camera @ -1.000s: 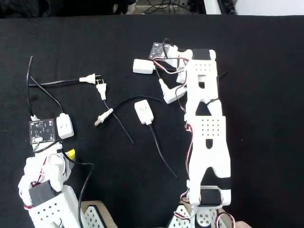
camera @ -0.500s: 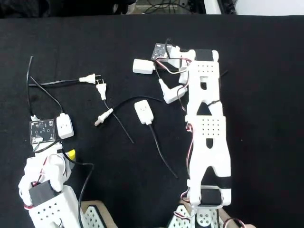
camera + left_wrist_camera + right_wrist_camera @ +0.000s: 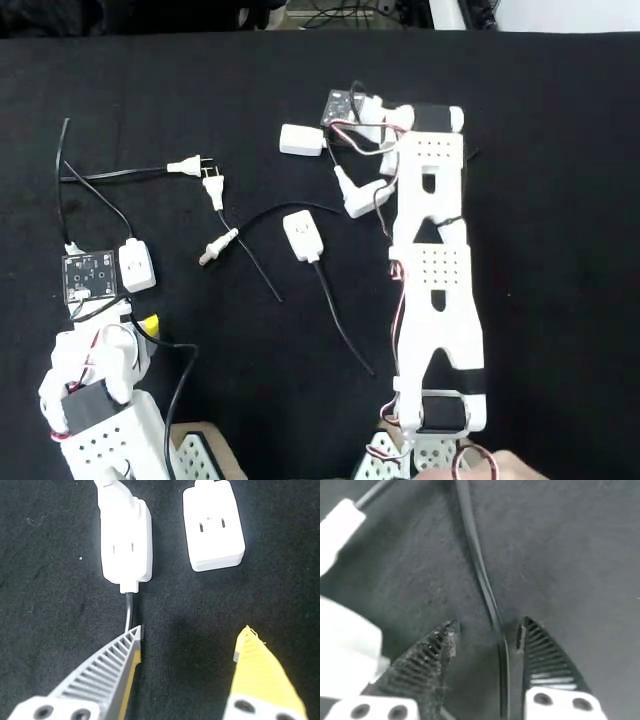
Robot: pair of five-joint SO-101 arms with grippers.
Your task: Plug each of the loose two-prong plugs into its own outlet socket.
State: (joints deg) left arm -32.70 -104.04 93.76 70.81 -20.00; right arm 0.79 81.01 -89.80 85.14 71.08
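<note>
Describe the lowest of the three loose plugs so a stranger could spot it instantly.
On the black table, look between the long white arm and the short arm. Three white plugs lie there; this plug is nearest the arm bases. Unlike the upper plugs, whose heads nearly meet, it lies alone, slanted.

The black worktop (image 3: 560, 220) carries three empty white sockets. The far socket (image 3: 300, 139) lies toward the far edge. The middle socket (image 3: 303, 236) trails a black cord (image 3: 340, 320) toward the near edge. The left socket (image 3: 136, 266) sits near the left edge. Between them lie the far plug (image 3: 185, 166), the second plug (image 3: 213, 187) just beside it, and the near plug (image 3: 218, 245).
</note>
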